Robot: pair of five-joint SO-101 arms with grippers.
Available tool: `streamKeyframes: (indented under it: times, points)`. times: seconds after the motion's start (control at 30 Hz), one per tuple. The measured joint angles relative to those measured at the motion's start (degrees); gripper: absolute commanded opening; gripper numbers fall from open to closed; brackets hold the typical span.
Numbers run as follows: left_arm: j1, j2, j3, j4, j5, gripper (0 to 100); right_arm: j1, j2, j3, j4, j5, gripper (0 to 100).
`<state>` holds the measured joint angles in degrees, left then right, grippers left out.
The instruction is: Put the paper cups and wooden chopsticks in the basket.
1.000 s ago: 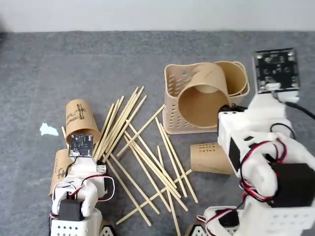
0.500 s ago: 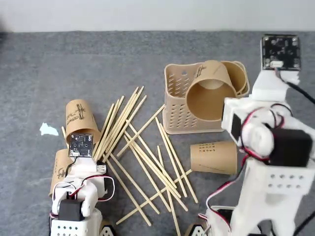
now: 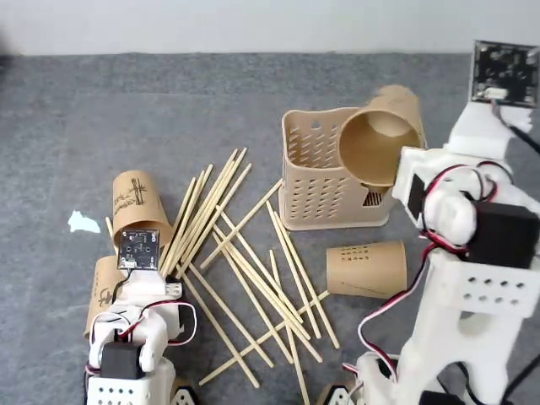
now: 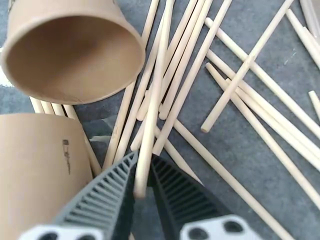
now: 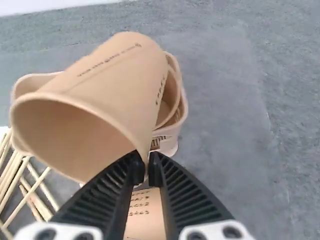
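Pinching paper cup (image 5: 95, 100) rim: right tool (image 5: 141, 165)

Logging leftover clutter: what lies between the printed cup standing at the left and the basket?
Loose wooden chopsticks, criss-crossed in a scattered heap; the high view shows them.

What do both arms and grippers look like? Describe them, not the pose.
The left arm and right arm are white shells with black servos and looping red and black wires. Small dark camera boards sit on the wrists: left board, right board. The left gripper and right gripper have dark grey ribbed fingers on white bases.
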<state>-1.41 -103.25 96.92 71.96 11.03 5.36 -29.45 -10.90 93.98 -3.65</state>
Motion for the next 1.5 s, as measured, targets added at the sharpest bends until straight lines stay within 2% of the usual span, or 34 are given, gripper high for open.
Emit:
streamKeyframes:
  times: [0.33,0.47,0.67,0.8,1.23,1.5]
  points:
    - [0.0,0.0,0.0,0.0,0.0,1,-1.1,0.0,0.0,2.5,-0.2,0.8]
    - [0.0,0.0,0.0,0.0,0.0,1,-2.2,1.4,0.0,3.2,-3.1,1.7]
    - [0.0,0.0,0.0,0.0,0.0,1,-2.9,4.3,0.0,3.2,-5.7,19.1]
    - [0.0,0.0,0.0,0.0,0.0,1,-3.0,4.2,0.0,2.9,-6.8,16.9]
    - [0.0,0.0,0.0,0.0,0.0,1,-3.0,5.0,0.0,-12.0,-6.8,13.9]
    - [0.0,0.0,0.0,0.0,0.0,1,-4.2,13.5,0.0,-18.9,-6.8,13.9]
